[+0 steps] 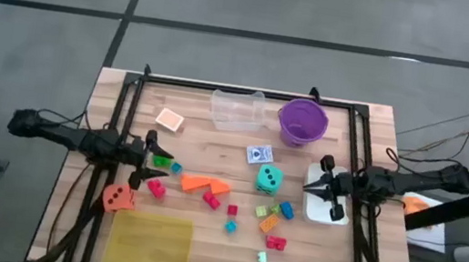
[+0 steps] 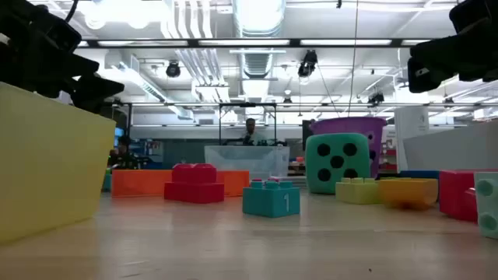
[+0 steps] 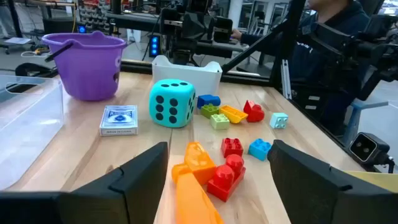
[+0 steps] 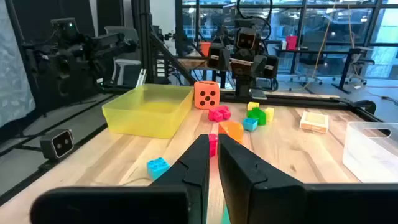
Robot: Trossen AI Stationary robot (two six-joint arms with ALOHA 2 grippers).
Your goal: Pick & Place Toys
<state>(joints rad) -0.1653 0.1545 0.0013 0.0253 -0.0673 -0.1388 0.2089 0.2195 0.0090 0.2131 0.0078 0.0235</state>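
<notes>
Toys lie across the wooden table's middle: a teal die (image 1: 268,179), an orange die (image 1: 118,197), orange wedges (image 1: 204,184), a blue card pack (image 1: 259,154), a pale orange card pack (image 1: 170,121) and several small bricks (image 1: 270,220). My left gripper (image 1: 149,160) is open and empty above the table's left side. A green brick (image 1: 161,162) lies by its fingertips. In the left wrist view, the orange wedges (image 3: 196,174) and red bricks (image 3: 227,174) lie ahead of my left gripper (image 3: 221,152). My right gripper (image 1: 307,187) is shut and empty at the right, over a white container (image 1: 327,204); in the right wrist view (image 4: 213,140) it points across the table.
A purple bucket (image 1: 302,122) and a clear plastic tub (image 1: 237,110) stand at the far edge. A deep yellow bin (image 1: 147,246) sits at the near left. Black frame rails (image 1: 126,116) run along the table's sides. A person (image 3: 336,43) stands beyond the right edge.
</notes>
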